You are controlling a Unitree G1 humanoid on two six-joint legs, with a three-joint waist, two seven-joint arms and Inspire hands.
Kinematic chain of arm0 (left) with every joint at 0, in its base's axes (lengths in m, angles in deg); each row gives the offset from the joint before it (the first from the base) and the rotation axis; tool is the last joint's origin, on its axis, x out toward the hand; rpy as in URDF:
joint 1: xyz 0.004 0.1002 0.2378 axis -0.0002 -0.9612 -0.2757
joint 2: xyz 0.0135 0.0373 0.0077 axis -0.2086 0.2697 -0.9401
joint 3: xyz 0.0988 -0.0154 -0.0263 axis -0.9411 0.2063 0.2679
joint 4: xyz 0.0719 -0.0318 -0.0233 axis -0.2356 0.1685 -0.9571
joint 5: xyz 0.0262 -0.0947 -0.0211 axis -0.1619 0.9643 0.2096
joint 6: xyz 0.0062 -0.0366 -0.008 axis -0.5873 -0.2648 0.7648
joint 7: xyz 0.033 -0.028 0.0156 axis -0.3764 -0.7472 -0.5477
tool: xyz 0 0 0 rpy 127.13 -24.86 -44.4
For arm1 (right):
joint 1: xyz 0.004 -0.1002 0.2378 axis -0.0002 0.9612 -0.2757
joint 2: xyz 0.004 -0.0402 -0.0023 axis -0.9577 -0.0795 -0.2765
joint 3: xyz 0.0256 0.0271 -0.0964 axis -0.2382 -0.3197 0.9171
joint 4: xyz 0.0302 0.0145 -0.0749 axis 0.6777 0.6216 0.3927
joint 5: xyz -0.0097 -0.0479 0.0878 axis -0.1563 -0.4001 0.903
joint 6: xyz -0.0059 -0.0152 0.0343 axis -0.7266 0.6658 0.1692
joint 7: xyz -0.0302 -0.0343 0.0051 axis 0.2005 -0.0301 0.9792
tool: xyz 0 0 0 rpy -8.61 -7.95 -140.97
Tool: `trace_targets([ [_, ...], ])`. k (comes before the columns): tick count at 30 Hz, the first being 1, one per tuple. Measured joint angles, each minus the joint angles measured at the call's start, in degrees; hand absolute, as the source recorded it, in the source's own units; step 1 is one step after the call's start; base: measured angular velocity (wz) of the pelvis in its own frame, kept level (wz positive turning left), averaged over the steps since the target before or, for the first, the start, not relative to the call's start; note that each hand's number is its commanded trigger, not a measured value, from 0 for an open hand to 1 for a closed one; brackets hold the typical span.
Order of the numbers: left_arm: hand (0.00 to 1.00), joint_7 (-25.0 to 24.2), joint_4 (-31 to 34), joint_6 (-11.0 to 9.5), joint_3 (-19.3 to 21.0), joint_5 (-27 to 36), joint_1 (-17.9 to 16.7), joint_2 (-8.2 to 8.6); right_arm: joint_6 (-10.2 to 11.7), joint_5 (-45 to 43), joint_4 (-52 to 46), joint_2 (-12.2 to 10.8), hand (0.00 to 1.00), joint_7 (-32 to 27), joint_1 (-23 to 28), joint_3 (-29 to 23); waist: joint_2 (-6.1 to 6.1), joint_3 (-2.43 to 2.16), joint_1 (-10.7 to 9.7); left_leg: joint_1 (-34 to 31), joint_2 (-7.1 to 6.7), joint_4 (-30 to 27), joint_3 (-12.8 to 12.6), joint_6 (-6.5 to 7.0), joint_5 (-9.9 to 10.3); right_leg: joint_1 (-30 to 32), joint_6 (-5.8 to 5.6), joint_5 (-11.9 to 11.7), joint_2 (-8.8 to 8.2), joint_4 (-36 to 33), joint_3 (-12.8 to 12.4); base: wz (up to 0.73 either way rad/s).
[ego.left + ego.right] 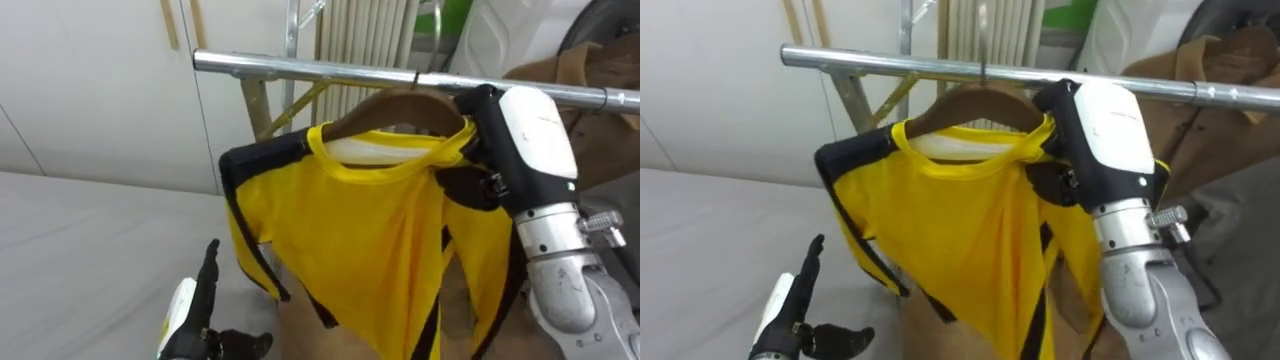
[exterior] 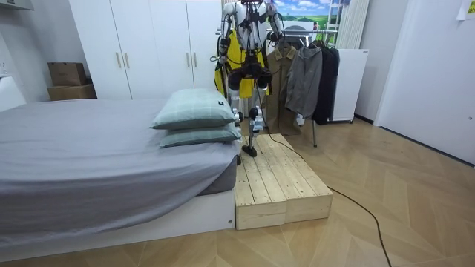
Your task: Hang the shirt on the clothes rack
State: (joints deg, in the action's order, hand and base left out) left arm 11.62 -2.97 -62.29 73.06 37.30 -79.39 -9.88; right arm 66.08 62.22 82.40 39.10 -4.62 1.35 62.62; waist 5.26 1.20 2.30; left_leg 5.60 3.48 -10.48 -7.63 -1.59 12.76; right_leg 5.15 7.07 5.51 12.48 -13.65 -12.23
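Right hand (image 1: 530, 130) at 3 o'clock clamps the yellow shirt (image 1: 350, 230) on its hanger (image 1: 400, 101); left hand (image 1: 190, 315) at 7 o'clock, fingers straight.

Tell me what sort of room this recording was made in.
Most likely a bedroom: a bed with pillows, white wardrobes along the wall, and a rail hung with clothes.

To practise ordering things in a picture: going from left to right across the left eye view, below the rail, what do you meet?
From the left: left hand → yellow shirt → right hand, gripping the wooden hanger → brown garment.
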Motion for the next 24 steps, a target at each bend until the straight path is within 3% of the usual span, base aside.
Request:
trace_targets([
  [4,0.0,-0.13,0.22,0.0,-0.01,-0.07,-0.06,0.15,0.03,4.08,0.27,-0.27,1.0,2.36,-0.45,-0.01,-0.11,0.07,0.61,0.16,-0.06,-0.03,-0.12,0.0,0.01,-0.29,1.23,-0.61,-0.39,-0.13,1.04,0.07],
  [12,0.0,-0.59,0.6,0.0,0.48,-1.25,-0.11,0.63,0.73,13.92,3.61,-0.5,1.0,8.13,-1.7,-0.08,-0.38,0.34,1.32,0.12,0.03,0.17,-0.04,0.01,0.01,-0.11,-0.57,0.45,-0.63,0.21,2.41,0.05],
  [16,0.0,-0.61,0.43,0.0,0.44,-1.44,-0.18,0.6,0.05,20.66,8.56,-0.65,1.0,10.29,-3.95,-0.23,-0.58,0.57,2.0,-0.32,-0.11,0.15,0.11,0.01,0.01,-0.06,-0.37,0.39,-0.63,0.0,1.99,-0.03],
  [19,0.0,-0.74,0.33,0.03,0.44,-1.77,-0.46,0.62,0.0,25.66,11.81,-0.73,1.0,11.89,-3.95,-0.28,-0.55,0.57,2.33,-0.16,0.02,0.1,0.18,0.0,0.01,-0.51,1.23,-0.55,-0.72,0.06,2.18,0.03],
  [23,0.0,-0.77,0.33,0.38,0.45,-2.5,-0.63,0.64,-1.64,27.86,16.77,-1.06,1.0,12.4,-3.98,-0.6,-0.51,0.58,2.7,0.1,-0.04,0.26,0.22,0.0,0.02,-0.83,0.83,-0.29,-0.83,0.23,2.72,0.08],
  [24,0.0,-0.77,0.33,0.59,0.46,-2.54,-0.66,0.69,-2.33,27.86,17.85,-1.07,1.0,12.46,-4.12,-0.61,-0.51,0.58,2.77,0.08,-0.04,0.37,0.22,0.0,0.01,-0.83,0.29,0.07,-0.84,0.35,2.82,0.07],
])
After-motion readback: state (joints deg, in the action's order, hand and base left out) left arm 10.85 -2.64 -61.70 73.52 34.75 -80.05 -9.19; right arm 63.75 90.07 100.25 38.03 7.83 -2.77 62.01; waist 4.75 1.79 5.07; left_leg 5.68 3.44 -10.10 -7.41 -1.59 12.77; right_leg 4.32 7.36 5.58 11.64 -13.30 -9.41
